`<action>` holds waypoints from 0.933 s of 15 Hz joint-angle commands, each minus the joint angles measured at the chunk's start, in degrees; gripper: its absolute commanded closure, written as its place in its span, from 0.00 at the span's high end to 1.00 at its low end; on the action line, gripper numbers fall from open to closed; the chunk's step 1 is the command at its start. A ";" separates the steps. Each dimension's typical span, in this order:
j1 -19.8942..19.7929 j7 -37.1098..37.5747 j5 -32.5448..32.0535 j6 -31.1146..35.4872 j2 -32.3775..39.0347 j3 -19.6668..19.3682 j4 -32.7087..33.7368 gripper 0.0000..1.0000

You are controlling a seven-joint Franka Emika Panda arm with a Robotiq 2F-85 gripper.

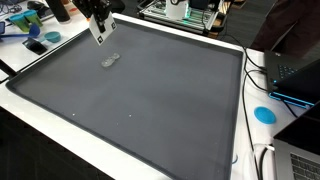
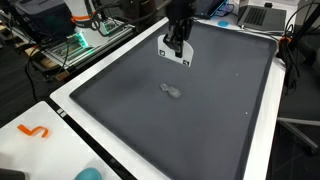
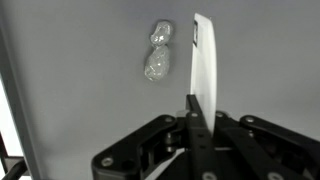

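Grey mat [image 1: 150, 110] covers nearly the whole white table [image 1: 60, 140], and from where I stand the action is at its near end. The black gripper [image 1: 98, 22] hangs over the far left part of the mat in an exterior view. Its fingers are pinched together on a white card [image 1: 101, 33], a thin flat strip that hangs down from them at a slight tilt.

The wrist view shows it best. The two fingers [image 3: 190, 108] are closed right up with no gap, and the card [image 3: 205, 60] sticks straight out from between them, seen almost edge-on. The card's free end hangs clear of the mat.

Just beside the card, a little nearer to me, a clear wrapper [image 1: 110, 61] lies crumpled on the mat. In the wrist view it sits to the left of the card, close by but apart from it.

Off the mat to the right is a blue disc [image 1: 264, 114] on the table edge, with a laptop [image 1: 295, 72] beyond it. In an exterior view an orange piece [image 2: 35, 131] lies on the near left corner of the table.
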 commanded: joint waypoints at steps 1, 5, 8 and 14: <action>1.85 5.41 -2.75 -1.49 -1.28 0.24 -0.32 0.01; 3.41 7.92 -4.35 -1.25 -2.27 0.82 -0.39 0.01; 3.68 4.13 -6.26 0.41 -3.39 1.33 -0.99 0.01; 2.53 -14.70 -5.34 0.61 -5.70 2.71 -1.35 0.01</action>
